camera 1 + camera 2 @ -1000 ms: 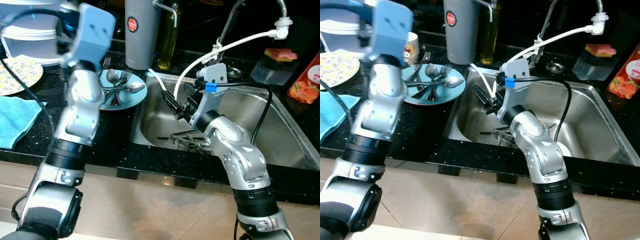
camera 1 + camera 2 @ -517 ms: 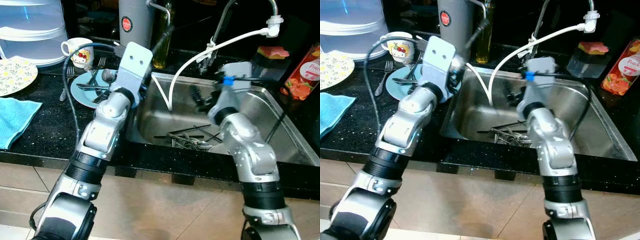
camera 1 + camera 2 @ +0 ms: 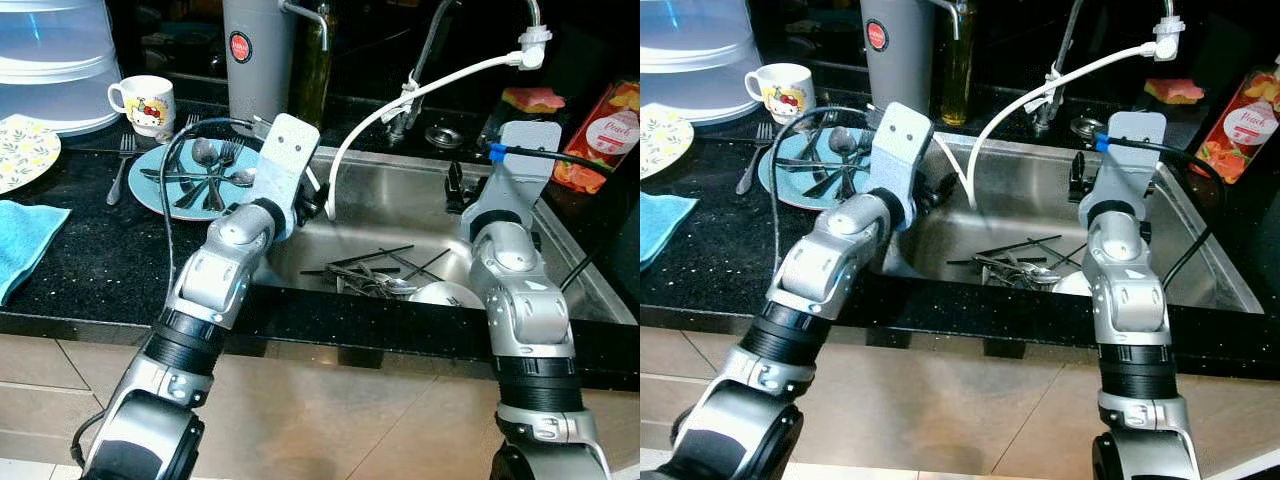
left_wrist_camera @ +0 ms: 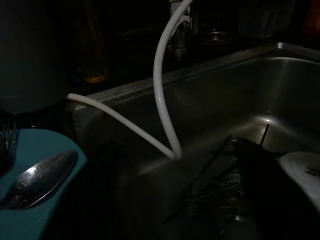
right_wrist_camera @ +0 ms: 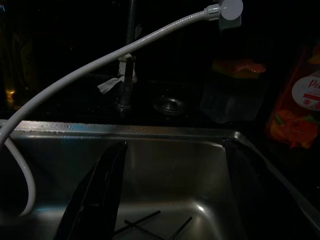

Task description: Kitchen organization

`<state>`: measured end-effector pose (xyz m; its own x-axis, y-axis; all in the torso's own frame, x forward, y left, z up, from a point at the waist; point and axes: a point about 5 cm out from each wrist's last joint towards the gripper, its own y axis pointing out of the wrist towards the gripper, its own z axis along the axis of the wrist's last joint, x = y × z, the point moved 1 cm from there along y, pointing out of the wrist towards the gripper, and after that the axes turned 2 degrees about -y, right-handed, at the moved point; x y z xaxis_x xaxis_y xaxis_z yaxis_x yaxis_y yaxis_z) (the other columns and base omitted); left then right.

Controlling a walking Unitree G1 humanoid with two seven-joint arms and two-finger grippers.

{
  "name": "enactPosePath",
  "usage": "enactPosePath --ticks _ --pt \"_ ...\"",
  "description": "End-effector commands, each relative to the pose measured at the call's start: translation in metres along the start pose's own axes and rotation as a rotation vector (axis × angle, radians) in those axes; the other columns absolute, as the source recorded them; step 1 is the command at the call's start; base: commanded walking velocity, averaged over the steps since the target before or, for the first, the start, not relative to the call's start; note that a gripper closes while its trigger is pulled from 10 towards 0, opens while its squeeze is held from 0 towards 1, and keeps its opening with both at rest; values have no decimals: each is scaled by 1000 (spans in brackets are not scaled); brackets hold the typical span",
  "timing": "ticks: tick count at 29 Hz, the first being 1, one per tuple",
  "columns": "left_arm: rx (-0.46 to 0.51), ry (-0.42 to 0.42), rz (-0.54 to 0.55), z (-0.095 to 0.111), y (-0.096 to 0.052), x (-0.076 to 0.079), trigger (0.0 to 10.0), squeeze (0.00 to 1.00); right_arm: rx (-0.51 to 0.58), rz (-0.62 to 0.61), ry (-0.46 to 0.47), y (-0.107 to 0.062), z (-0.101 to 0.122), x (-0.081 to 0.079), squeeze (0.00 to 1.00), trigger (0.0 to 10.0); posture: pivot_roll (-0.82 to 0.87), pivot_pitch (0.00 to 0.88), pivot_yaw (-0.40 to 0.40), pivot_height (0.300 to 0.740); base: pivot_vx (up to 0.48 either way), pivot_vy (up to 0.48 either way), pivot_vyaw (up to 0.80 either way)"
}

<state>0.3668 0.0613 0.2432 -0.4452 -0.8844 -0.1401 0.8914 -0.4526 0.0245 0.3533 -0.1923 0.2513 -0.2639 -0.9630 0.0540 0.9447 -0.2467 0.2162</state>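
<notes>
Over the stainless steel sink (image 3: 560, 240), where a tangle of dark cutlery (image 3: 375, 275) lies beside a white dish (image 3: 447, 294), the right gripper (image 5: 170, 195) hovers with fingers spread and empty, while the left gripper (image 3: 312, 203), its finger state impossible to tell, sits at the sink's left rim beside the round blue plate (image 3: 150, 190) of spoons and forks.

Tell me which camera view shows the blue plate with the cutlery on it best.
The left eye view shows the blue plate best: most of it in sight, well lit, with spoons and forks on it. The right eye view shows it too, partly behind the left arm's cable. The left wrist view shows one dark edge with a spoon.
</notes>
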Motion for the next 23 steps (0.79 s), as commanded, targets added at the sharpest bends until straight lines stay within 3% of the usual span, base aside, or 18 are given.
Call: enactPosePath --ticks 1,2,3,6,10,13,14,15,17,19,23 --pt "14 -17 -16 1 0 4 10000 1000 1 -36 4 1 -2 7 0 10000 193 46 -90 740 0 0 0" --pt "14 -17 -16 1 0 4 10000 1000 1 -36 4 1 -2 7 0 10000 193 46 -90 740 0 0 0" --pt "87 10 25 12 -2 0 10000 0 24 -39 13 1 1 5 0 10000 196 48 -95 740 0 0 0" --pt "141 50 82 21 -5 -5 10000 0 44 -33 29 1 5 3 0 10000 196 48 -95 740 0 0 0" --pt "142 92 120 21 -6 -9 10000 0 54 -19 39 0 6 0 0 10000 196 48 -94 740 0 0 0" --pt "-4 175 287 6 -7 -37 10000 0 72 64 68 -4 9 -14 0 10000 200 49 -94 740 0 0 0" --pt "-4 175 287 6 -7 -37 10000 0 72 64 68 -4 9 -14 0 10000 200 49 -94 740 0 0 0" --pt "-44 179 339 3 -9 -48 10000 0 74 88 74 -5 9 -18 0 10000 201 49 -95 740 0 0 0" --pt "-44 179 339 3 -9 -48 10000 0 74 88 74 -5 9 -18 0 10000 201 49 -95 740 0 0 0" --pt "-93 158 438 2 -16 -68 10000 0 78 116 79 -5 9 -23 0 10000 206 49 -95 740 0 0 0" --pt "-111 119 532 6 -21 -88 10000 0 89 145 88 -5 10 -28 0 10000 209 49 -98 740 0 0 0"
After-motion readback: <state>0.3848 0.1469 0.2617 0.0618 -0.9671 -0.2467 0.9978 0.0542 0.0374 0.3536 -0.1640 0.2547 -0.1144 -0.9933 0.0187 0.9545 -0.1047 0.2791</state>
